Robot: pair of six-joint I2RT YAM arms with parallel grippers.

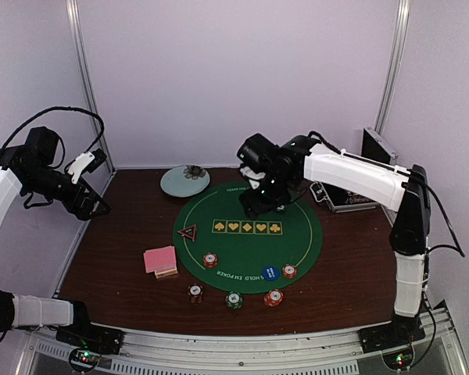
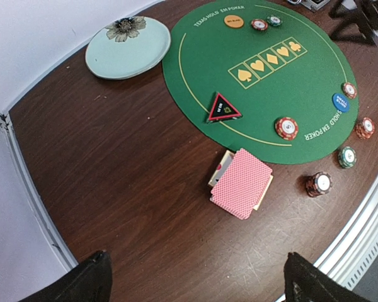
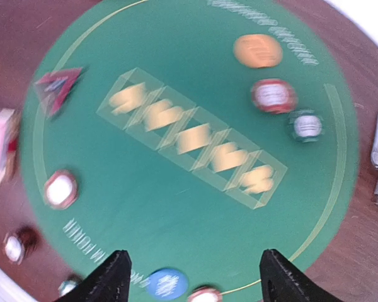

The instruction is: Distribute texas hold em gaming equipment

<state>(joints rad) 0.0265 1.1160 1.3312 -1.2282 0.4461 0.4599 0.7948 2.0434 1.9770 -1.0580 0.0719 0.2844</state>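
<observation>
Jaws spread empty left and right, orange button (image 2: 234, 21) only in wrist views

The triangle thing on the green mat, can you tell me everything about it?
The red-black triangle marker is a flat piece with a black middle and a red border. It has a small green mark and white writing, too small to read. It looks like stiff plastic or card. It lies flat on the round green mat, near the mat's edge on the side toward the pink-backed cards, right by the thin yellow line. Only the mat touches it.
</observation>
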